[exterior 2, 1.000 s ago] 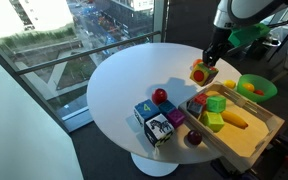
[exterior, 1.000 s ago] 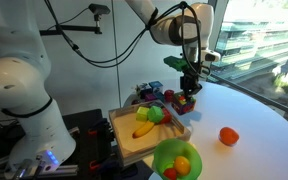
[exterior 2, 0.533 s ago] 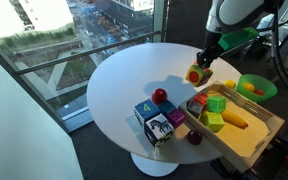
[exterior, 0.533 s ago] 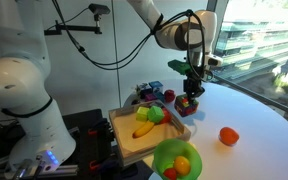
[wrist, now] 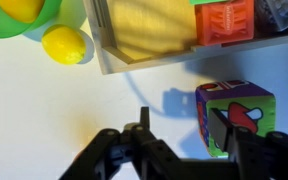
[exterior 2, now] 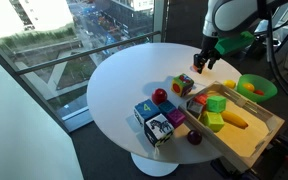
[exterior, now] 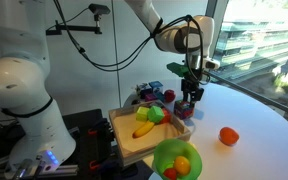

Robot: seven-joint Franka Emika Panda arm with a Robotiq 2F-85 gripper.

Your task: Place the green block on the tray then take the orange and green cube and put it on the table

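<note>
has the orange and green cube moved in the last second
Yes: the orange and green cube is lower and nearer the red apple than before, on the table.

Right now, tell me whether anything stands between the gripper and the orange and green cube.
Nothing visible does. The orange and green cube lies on the table just below the open gripper, outside the rim of the tray.

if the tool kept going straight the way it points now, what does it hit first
Probably the cube, which lies on the table under one side of the open tool; the other side would reach bare table. Depth is unclear.
</note>
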